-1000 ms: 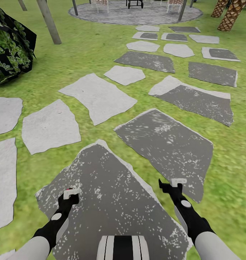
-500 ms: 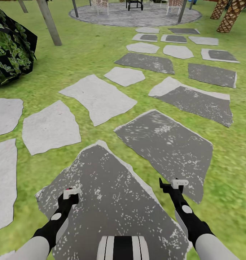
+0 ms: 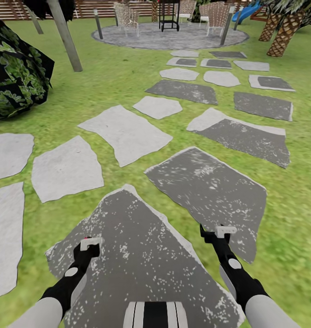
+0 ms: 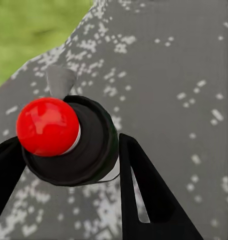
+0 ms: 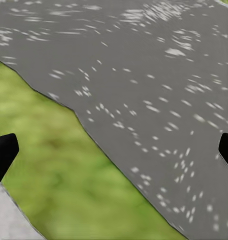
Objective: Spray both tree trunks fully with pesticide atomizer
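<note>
Pesticide atomizer [image 4: 68, 145] is my reading of the small thing sitting between the fingers of the left hand [image 4: 66, 142]. It has a stubby black round body and a glossy red ball cap, with a small grey tab just behind the cap. No green shows on it, so the name is a judgement. From the head camera it is no more than a red speck [image 3: 86, 238] at the tip of that hand [image 3: 89, 246].

The left hand's two dark fingers look pressed to either side of the black body, so the hand appears clamped on it. The right hand [image 5: 114, 150] is spread wide with nothing between its fingers. Under both hands lies a dark speckled paving slab [image 3: 142, 255]. Grass [image 3: 105, 77] runs beyond and to either side of them.

The atomizer is so small that it should be very light and rigid, like hard plastic. Its smooth, round, glossy surfaces could let it roll or twist in a pinch. The black barrel below the cap looks like the right place to hold it, leaving the cap and the grey tab free. A firm, steady squeeze seems enough.

A slanting grey trunk [image 3: 66, 38] stands far ahead of the left hand. I cannot tell whether it is one to spray.
</note>
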### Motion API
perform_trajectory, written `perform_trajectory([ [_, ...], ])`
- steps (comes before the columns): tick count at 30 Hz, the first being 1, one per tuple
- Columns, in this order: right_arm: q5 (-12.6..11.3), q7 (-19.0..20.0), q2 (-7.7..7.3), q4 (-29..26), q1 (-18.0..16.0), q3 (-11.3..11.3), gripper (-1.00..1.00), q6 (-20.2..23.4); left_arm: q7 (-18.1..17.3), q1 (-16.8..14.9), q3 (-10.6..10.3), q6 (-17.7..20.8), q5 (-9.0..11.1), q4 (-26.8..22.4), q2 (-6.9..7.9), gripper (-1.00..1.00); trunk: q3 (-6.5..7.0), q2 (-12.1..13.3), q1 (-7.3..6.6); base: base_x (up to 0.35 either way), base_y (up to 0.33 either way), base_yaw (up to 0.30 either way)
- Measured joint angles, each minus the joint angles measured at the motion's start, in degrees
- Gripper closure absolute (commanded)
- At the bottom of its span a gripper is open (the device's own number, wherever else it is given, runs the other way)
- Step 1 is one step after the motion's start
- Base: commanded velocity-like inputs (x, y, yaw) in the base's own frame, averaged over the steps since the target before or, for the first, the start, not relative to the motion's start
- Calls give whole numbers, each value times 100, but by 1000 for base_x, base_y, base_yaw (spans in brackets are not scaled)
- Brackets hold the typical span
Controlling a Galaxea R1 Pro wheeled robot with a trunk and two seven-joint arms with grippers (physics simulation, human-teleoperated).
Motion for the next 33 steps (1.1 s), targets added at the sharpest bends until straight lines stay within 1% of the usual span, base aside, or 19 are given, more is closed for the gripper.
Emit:
perform_trajectory([
  [2,4,-9,33,0,0,2,-100,0,0,-1,-12,95,-1,1,-1,100,44,3,-5,0,0,0],
  [4,27,-4,110,34,0,4,-100,-1,8,-1,-31,392,0,53,-18,100,88,5,-10,0,0,0],
  [6,31,-1,124,45,0,3,-100,-1,6,-1,-42,458,-4,57,-31,100,133,8,-15,0,0,0],
  [16,11,2,136,53,0,-5,-100,0,3,-13,-22,577,-7,42,-87,100,354,21,-41,0,0,0],
  [21,-7,-29,156,65,0,-1,-100,0,3,-11,-28,813,-6,5,-70,100,465,28,-54,0,0,0],
  [25,34,-29,365,53,0,12,-100,-6,0,-18,-27,876,4,-16,-24,100,554,33,-65,0,0,0],
  [29,42,-33,425,53,0,3,-100,-12,-7,-17,-37,891,-3,-6,-36,100,642,39,-75,0,0,0],
  [32,36,-43,416,224,0,-11,-100,-18,-11,-12,-55,886,-9,4,-53,100,709,43,-82,0,0,0],
  [33,22,-44,368,538,2,-28,-100,-18,-14,-11,-66,893,-14,7,-45,100,731,44,-85,0,0,0],
])
